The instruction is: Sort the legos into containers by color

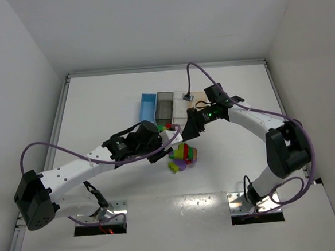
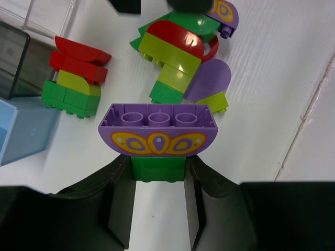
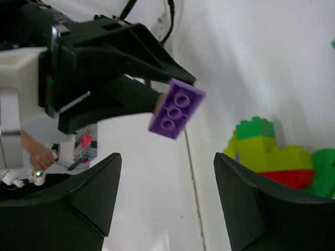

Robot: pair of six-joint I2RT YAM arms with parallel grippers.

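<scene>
My left gripper (image 2: 157,175) is shut on a green brick (image 2: 157,167) that has a purple curved brick with a yellow butterfly print (image 2: 157,128) stuck on top. It holds them above the table next to the lego pile (image 1: 183,156). In the left wrist view, a red, yellow-green and green stack (image 2: 76,78) lies left and a bigger mixed stack (image 2: 172,57) lies ahead. My right gripper (image 3: 165,193) is open and empty, facing the held purple brick (image 3: 176,108). The two grippers sit close together in the top view, left (image 1: 177,137) and right (image 1: 186,130).
Four bins stand in a row behind the grippers: blue (image 1: 148,106), dark grey (image 1: 165,105), clear (image 1: 180,105), tan (image 1: 198,94). The blue bin (image 2: 21,130) and dark grey bin (image 2: 13,63) are at the left of the left wrist view.
</scene>
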